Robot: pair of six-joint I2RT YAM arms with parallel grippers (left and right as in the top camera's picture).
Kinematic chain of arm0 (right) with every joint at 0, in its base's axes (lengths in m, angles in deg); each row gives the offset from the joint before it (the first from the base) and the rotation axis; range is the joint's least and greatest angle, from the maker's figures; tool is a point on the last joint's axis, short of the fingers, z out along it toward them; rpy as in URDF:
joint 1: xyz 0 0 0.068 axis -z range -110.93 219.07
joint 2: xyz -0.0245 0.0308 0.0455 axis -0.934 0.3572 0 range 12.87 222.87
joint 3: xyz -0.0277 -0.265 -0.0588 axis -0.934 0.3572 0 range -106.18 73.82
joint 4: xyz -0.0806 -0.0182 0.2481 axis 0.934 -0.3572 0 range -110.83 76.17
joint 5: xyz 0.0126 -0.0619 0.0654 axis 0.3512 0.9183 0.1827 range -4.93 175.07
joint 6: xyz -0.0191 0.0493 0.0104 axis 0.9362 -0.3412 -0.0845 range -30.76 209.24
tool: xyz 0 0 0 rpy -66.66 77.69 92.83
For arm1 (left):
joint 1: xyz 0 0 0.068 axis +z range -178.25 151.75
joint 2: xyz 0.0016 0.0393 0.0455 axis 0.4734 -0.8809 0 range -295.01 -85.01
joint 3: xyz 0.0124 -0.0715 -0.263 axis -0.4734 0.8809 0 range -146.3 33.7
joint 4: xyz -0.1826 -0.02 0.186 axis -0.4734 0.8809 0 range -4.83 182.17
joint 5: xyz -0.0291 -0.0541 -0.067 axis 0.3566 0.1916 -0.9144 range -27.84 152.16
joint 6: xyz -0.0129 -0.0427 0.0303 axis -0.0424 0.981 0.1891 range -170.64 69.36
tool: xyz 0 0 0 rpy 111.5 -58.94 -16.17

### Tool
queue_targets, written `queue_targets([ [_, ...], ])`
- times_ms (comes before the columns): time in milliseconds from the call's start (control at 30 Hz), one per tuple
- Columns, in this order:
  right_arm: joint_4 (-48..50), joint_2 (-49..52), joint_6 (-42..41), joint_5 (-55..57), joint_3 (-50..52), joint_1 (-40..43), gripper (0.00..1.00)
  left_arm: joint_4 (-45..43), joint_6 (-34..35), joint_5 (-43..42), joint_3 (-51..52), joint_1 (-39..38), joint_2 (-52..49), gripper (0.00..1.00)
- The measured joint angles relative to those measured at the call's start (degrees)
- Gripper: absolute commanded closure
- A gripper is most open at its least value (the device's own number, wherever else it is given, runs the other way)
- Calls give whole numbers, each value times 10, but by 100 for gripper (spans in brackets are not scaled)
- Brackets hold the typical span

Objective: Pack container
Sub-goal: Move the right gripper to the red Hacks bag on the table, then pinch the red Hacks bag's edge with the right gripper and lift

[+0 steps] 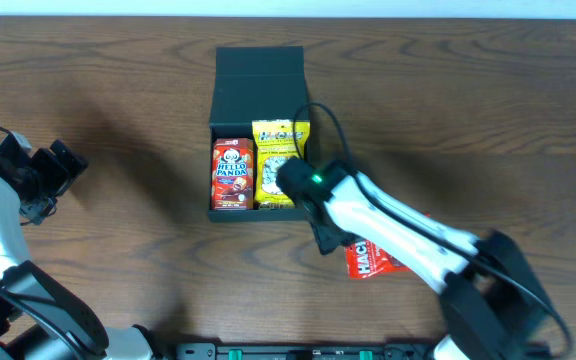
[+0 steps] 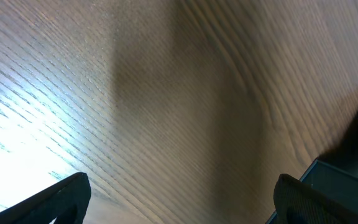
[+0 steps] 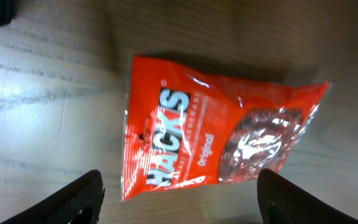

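The dark container (image 1: 258, 80) lies open at the table's back centre, its flap lid folded back. Inside stand a red Hello Panda box (image 1: 232, 173) and a yellow snack packet (image 1: 276, 160). A red Hacks packet (image 1: 371, 264) (image 3: 216, 140) lies flat on the wood, front right of the container. My right gripper (image 1: 328, 240) (image 3: 179, 205) hovers over it, open, with the packet's near edge between the two fingers and nothing gripped. Far left, my left gripper (image 1: 63, 165) (image 2: 182, 202) is open above bare wood.
The table (image 1: 468, 120) is dark wood grain. A dark teal box corner (image 2: 344, 183) shows beside my left gripper's right finger. My right arm (image 1: 418, 245) crosses the front right of the table, covering part of the Hacks packet.
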Motion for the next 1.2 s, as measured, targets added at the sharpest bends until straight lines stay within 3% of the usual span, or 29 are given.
queue_targets([
  [267, 53, -45, -14, -7, 86, -43, 34, 0, 0, 0, 0, 0, 0, 5],
  [600, 96, -45, -57, -17, 148, -119, 33, 3, 0, 0, 0, 0, 0, 5],
  [1067, 144, -45, -152, -3, 205, -132, 47, 3, 0, 0, 0, 0, 0, 5],
  [1133, 154, -45, -156, 2, 210, -131, 54, 3, 0, 0, 0, 0, 0, 5],
  [1200, 159, -45, -159, 7, 213, -129, 69, 3, 0, 0, 0, 0, 0, 5],
])
